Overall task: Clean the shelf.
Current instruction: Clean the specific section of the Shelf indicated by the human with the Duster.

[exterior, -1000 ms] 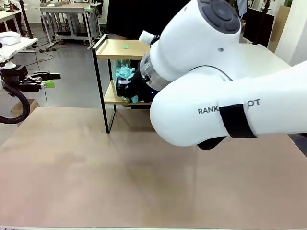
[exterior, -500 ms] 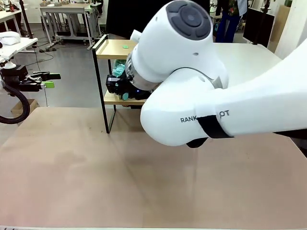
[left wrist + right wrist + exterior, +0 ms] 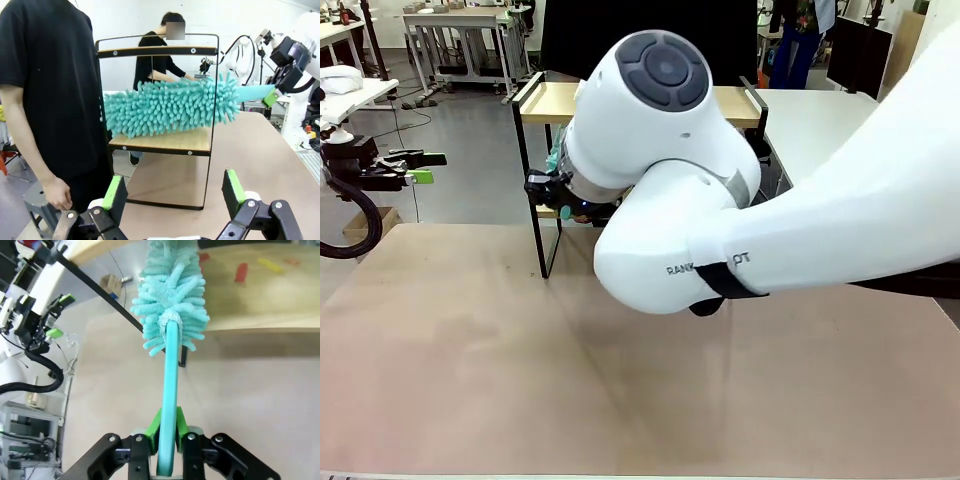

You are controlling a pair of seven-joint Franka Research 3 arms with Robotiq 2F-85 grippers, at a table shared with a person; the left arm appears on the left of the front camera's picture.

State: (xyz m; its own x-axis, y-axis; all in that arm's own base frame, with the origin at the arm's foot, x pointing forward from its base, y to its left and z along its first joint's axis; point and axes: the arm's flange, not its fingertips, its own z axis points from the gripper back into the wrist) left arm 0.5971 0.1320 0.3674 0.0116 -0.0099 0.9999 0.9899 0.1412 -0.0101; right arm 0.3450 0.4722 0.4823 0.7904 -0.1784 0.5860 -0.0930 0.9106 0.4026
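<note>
right gripper [image 3: 168, 429] pinching teal duster [image 3: 172, 295] by its handle
duster head between shelf [image 3: 165, 141] tiers; left gripper [image 3: 174, 191] spread wide

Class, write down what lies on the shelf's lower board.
A red scrap and a yellow scrap lie on the lower board; the teal duster reaches over it, hiding whatever is beneath its head.

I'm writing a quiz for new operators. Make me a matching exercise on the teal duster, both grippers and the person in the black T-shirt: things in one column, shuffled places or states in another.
1. fluffy teal microfibre duster
2. left gripper
3. right gripper
4. person in black T-shirt

A. open, empty
B. beside the black-framed wooden shelf
C. shut on the teal handle
D. between the shelf's two boards

Pairs: 1-D, 2-A, 3-C, 4-B
</note>
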